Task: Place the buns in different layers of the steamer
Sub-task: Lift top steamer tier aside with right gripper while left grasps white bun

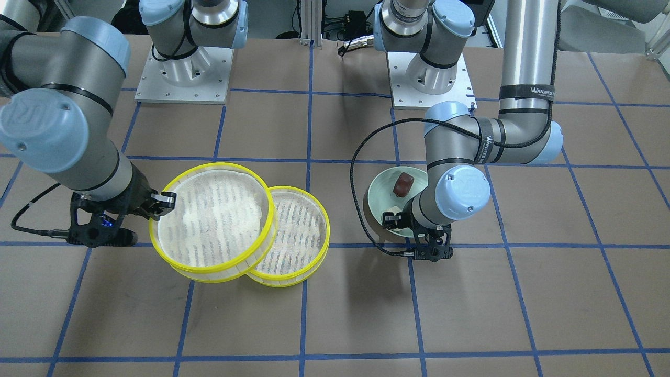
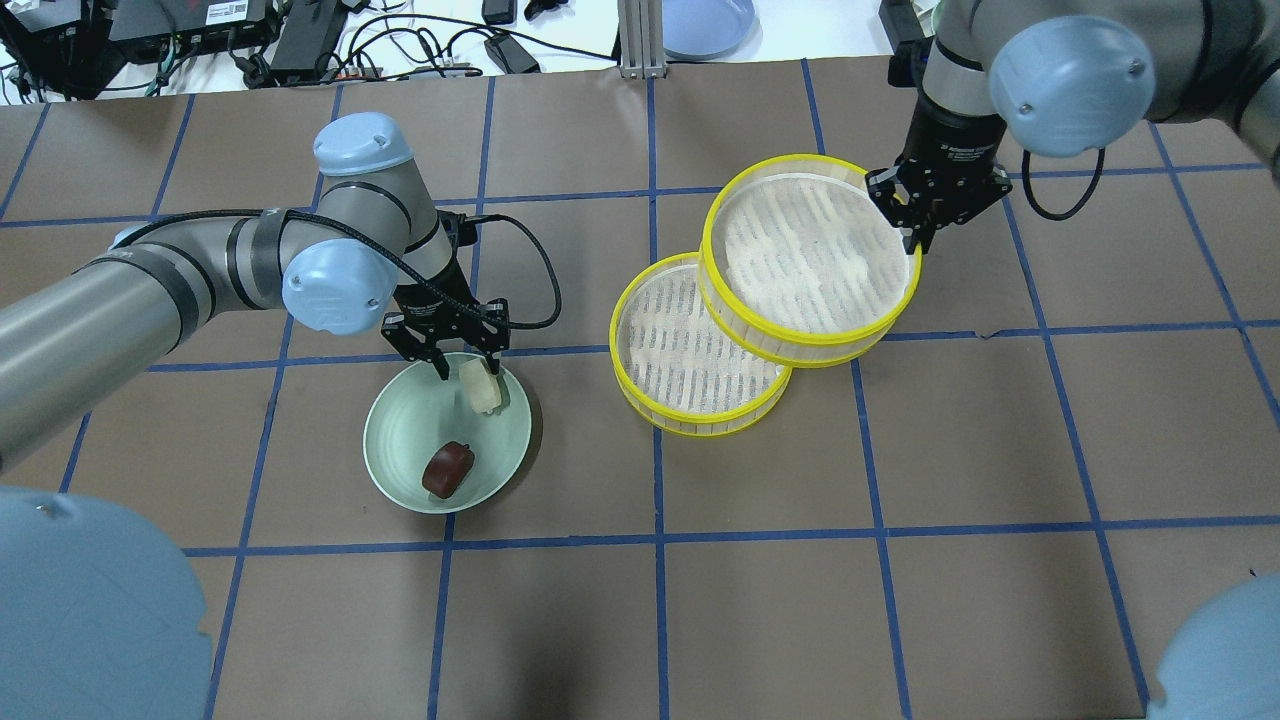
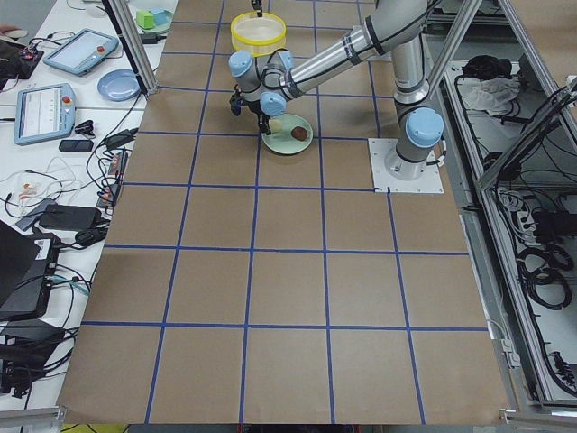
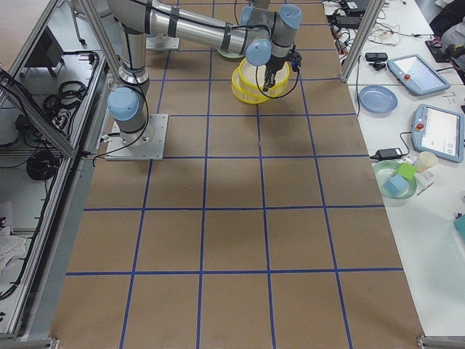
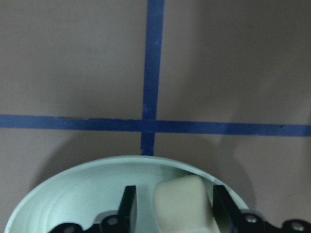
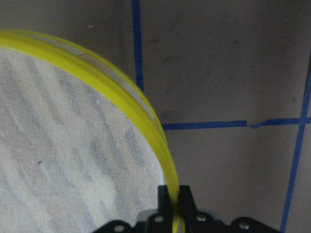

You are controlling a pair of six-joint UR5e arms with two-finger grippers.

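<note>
The left pincer [image 2: 466,372] hung over the far edge of the green plate [image 2: 400,440], its jaws spread wide to either side of the cream-white bun [image 2: 481,388]. The left wrist camera showed what the overhead one hid: the bun sat close against one finger [image 5: 221,206], with a clear gap to the other, so nothing was gripped. From the front, the arm's wrist covered most of that bun. The reddish-brown bun [image 2: 448,470] lay nearer the plate's middle, its long axis slanting across it.

The right pincer [image 2: 918,235] was clenched on the yellow rim of the upper tray [image 2: 810,250]. The right wrist camera showed the rim pinched thinly between both fingers. That tray overlapped one side of the lower tray [image 2: 690,360], which sat flat on the tabletop [image 2: 760,600]. Both trays held no bun.
</note>
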